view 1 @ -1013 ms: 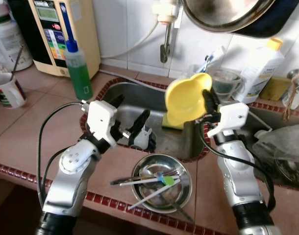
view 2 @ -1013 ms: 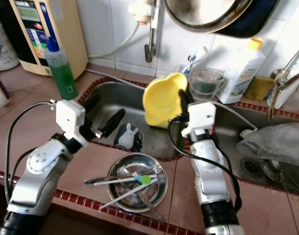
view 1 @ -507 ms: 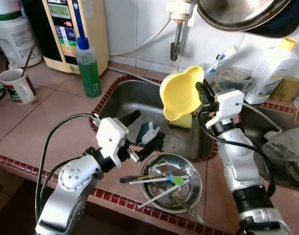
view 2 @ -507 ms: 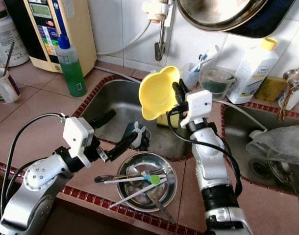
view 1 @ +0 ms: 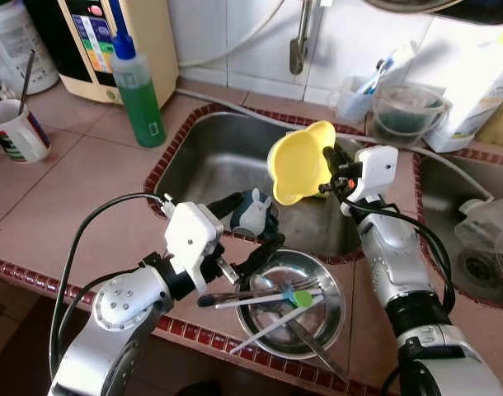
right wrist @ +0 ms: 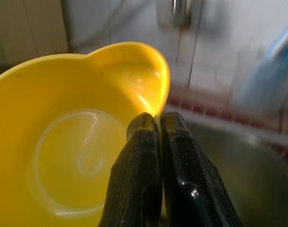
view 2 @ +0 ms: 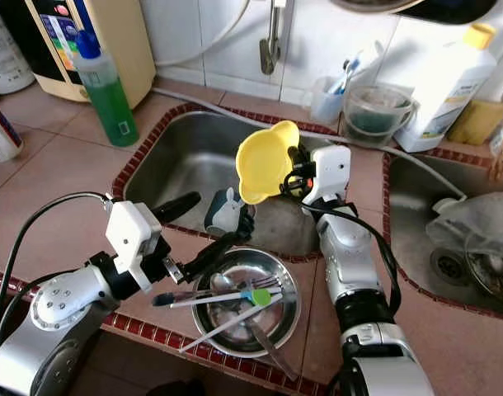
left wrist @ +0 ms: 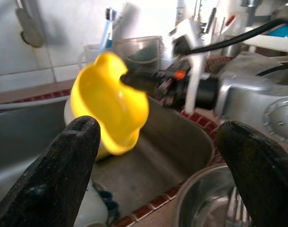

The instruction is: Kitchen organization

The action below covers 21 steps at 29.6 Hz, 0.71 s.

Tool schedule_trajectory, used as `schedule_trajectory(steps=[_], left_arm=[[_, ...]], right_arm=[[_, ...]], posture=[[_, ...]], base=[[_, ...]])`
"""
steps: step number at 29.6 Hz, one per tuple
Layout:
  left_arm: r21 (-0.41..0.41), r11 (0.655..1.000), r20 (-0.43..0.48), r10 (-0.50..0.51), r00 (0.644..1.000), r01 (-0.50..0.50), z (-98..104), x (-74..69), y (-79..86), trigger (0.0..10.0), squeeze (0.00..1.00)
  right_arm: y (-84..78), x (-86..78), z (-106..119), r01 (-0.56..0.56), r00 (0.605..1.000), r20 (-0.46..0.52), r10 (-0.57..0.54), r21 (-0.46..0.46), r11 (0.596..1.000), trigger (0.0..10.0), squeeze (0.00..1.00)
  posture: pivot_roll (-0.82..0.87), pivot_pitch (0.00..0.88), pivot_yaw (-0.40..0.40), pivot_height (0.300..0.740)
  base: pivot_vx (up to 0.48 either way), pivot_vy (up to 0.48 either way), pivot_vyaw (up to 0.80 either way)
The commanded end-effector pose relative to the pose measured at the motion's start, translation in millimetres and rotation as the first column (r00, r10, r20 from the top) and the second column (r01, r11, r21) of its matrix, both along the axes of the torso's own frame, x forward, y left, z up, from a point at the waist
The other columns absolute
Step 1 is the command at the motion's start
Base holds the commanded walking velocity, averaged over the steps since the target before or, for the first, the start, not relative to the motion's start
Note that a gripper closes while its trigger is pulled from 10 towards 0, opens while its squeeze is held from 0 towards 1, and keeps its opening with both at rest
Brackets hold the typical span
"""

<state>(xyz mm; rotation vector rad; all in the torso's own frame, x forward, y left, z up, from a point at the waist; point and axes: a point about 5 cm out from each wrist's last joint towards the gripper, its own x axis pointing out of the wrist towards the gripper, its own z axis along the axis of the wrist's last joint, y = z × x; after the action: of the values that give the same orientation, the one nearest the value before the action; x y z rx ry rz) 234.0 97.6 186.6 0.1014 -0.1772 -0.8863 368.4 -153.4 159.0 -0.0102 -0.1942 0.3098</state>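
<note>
My right gripper (view 1: 327,169) is shut on the rim of a yellow plastic bowl (view 1: 299,162), which it holds tilted above the right part of the steel sink (view 1: 204,157). In the right wrist view both fingers pinch the yellow bowl (right wrist: 73,142) at its edge. My left gripper (view 1: 258,219) is open over the sink's front edge, near a small white and blue bunny cup (view 1: 253,213). Just in front, on the counter, a steel bowl (view 1: 338,285) holds several utensils.
A green soap bottle (view 1: 138,91) and a water purifier (view 1: 111,33) stand at the back left, and a mug (view 1: 16,132) at the far left. The faucet (view 1: 299,41) hangs over the sink. A clear container (view 1: 408,111) sits behind it. A second basin (view 1: 474,247) lies to the right.
The camera has shifted. My left gripper has moved right along the sink's front edge, closer to the steel bowl. The right gripper still holds the yellow bowl, now lower over the sink.
</note>
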Motion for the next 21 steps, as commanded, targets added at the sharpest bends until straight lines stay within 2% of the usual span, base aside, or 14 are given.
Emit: schedule_trajectory(steps=[1,6,18,20,21], left_arm=[[0.007,1.0,0.006,-0.028,1.0,0.028,3,-6.0,-3.4,10.0,0.0],[0.018,0.999,-0.012,-0.039,0.999,0.039,0,-9.8,-6.6,10.0,0.0],[0.029,1.0,-0.012,-0.011,1.0,0.012,1,-5.7,-5.8,10.0,0.0],[0.033,0.999,-0.004,0.0,1.0,0.0,2,-4.7,-5.7,10.0,0.0],[0.034,0.999,0.0,0.004,1.0,-0.004,2,-4.5,-5.7,10.0,0.0]], right_arm=[[-2.8,3.7,3,0.002,1.0,-0.01,-0.002,0.017,1.0,10.0,0.0],[-0.2,7.8,1,-0.004,0.999,-0.051,0.007,0.052,0.999,10.0,0.0],[10.8,9.6,-4,-0.051,0.995,-0.082,0.056,0.065,0.997,10.0,0.0],[11.5,10.2,-5,-0.061,0.994,-0.088,0.067,0.075,0.995,10.0,0.03],[11.7,10.4,-5,-0.062,0.994,-0.087,0.069,0.075,0.995,10.0,0.15]], posture=[[0.11,0.242,0.003,0.74],[0.11,0.249,0.005,0.74],[0.12,0.239,0.001,0.74],[0.12,0.236,0.0,0.74],[0.12,0.236,0.0,0.74]], base=[[0.0,0.0,0.0],[0.0,0.0,0.0],[0.0,0.0,0.0],[0.0,0.0,0.0],[0.0,0.0,0.0]])
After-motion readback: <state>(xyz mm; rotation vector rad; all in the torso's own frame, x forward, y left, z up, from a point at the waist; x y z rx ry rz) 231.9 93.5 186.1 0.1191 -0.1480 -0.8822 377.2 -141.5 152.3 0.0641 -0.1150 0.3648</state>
